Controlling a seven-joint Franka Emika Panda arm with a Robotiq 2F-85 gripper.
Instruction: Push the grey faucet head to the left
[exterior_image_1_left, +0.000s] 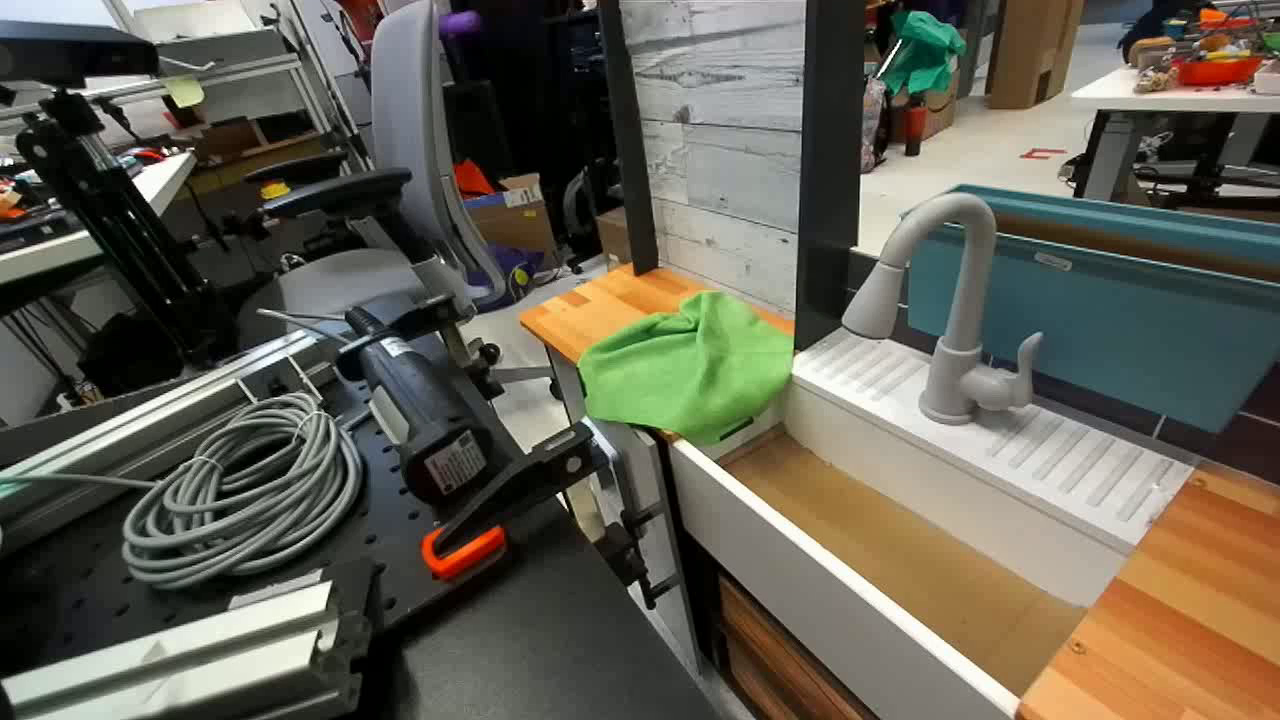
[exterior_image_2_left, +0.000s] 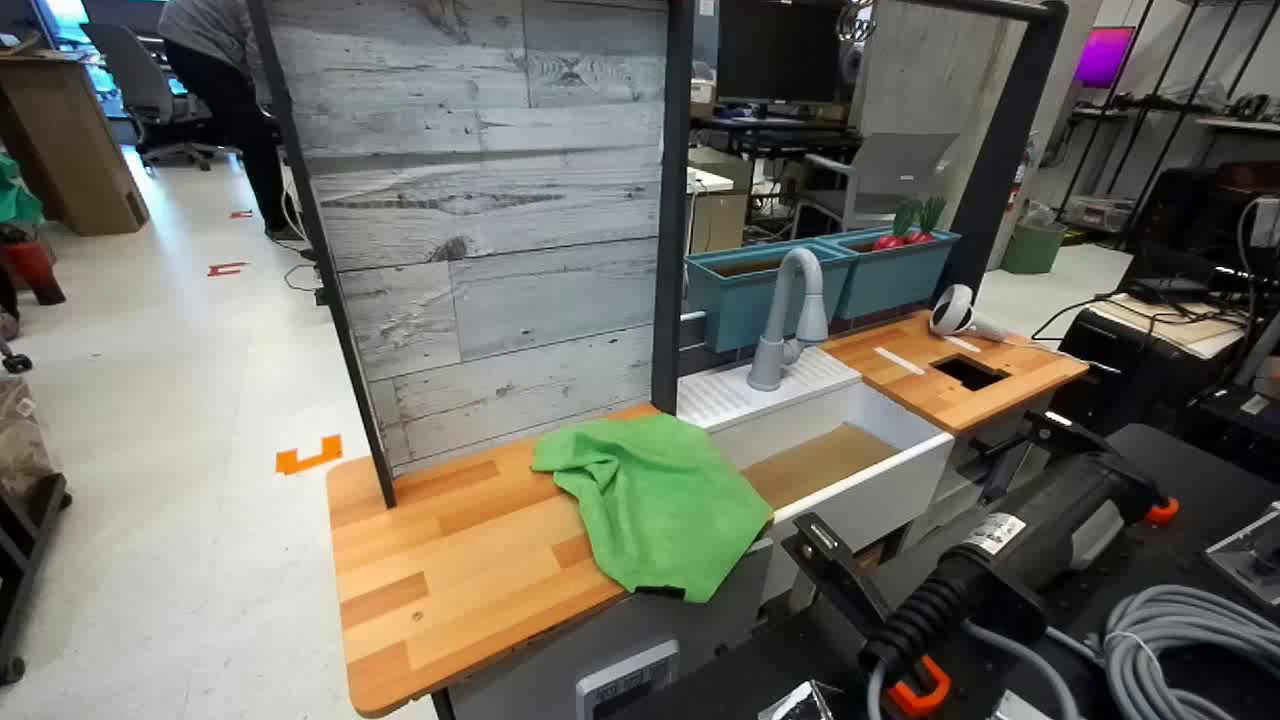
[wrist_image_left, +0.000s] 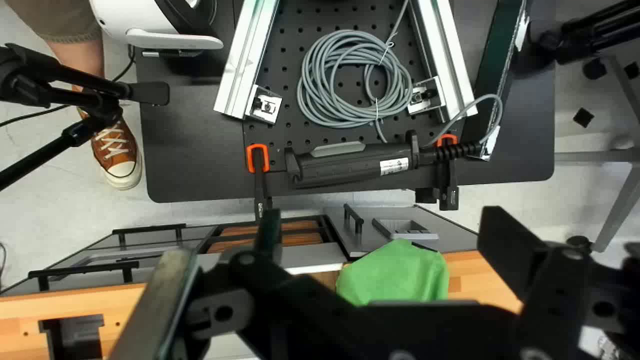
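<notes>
The grey faucet head (exterior_image_1_left: 968, 290) stands upright on the white ledge behind the sink; it also shows in an exterior view (exterior_image_2_left: 779, 312). Its arched neck ends in a cone-shaped spout tip hanging beside the base, and a small side lever sticks out low down. I cannot identify the faucet in the wrist view. My gripper (wrist_image_left: 385, 220) shows only in the wrist view, with its two black fingers wide apart and nothing between them. It is above the counter area, with the green cloth (wrist_image_left: 395, 272) seen below the gap. Its distance from the faucet cannot be told.
The white sink (exterior_image_1_left: 840, 590) has a brown bottom. Teal planters (exterior_image_1_left: 1090, 320) stand right behind the faucet. A wood-pattern panel with a dark post (exterior_image_2_left: 675, 200) rises beside the ledge. A black table (wrist_image_left: 200, 175) holds coiled cable and a black handheld device (wrist_image_left: 350, 167).
</notes>
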